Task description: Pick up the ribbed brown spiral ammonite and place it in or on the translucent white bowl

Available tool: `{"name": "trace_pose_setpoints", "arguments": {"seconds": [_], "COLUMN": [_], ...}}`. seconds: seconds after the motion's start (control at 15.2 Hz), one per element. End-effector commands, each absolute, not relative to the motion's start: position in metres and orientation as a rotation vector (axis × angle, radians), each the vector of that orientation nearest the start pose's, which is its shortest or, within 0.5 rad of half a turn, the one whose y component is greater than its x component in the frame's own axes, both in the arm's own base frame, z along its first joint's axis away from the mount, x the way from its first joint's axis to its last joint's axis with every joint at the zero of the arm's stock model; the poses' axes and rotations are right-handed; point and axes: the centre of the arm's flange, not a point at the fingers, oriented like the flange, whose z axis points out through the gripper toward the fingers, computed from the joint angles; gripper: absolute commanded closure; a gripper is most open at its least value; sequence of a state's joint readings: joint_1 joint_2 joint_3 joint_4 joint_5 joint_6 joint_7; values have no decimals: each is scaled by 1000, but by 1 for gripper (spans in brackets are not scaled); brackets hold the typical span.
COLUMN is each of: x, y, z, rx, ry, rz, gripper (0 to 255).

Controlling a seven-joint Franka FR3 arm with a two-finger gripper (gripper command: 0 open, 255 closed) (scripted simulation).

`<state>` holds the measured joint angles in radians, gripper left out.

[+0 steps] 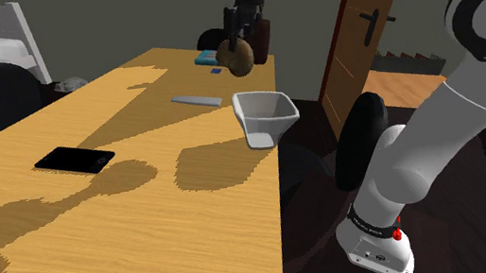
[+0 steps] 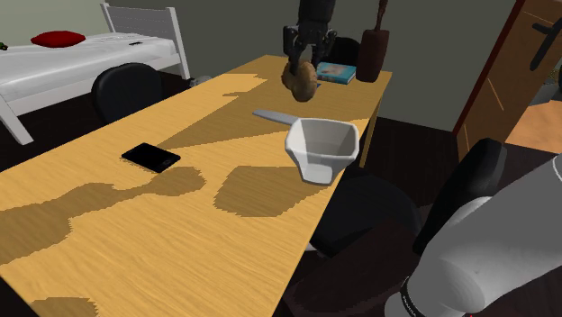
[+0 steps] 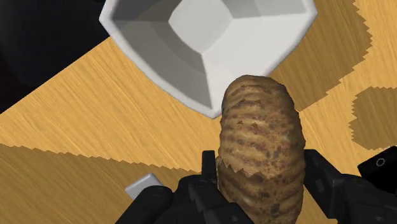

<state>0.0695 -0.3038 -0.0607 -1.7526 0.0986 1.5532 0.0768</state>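
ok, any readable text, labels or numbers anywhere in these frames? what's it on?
No text can be read anywhere.
Blue book: cover print too blurred to read.
Dark band on the arm's base: faint marks, too small to read.
Black tablet, white bowl, ammonite: no markings visible.

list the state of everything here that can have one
gripper, shut on the ammonite, above the table
ammonite, clasped between the fingers, clear of the table
bowl, upright, empty, on the table
door, open
black tablet, lying flat on the table
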Motion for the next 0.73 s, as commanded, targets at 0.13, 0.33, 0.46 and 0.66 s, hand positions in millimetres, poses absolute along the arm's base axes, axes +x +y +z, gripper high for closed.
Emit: {"name": "trace_pose_setpoints", "arguments": {"seconds": [0.13, 0.33, 0.46, 0.66], "x": [401, 361, 361, 361], "y": [9, 8, 8, 8], "z": [693, 696, 686, 670], "rx": [-3016, -3016, -3016, -3016], "ry": [89, 89, 89, 89], "rz": [-149, -149, -149, -149], "gripper": [255, 255, 255, 255]}}
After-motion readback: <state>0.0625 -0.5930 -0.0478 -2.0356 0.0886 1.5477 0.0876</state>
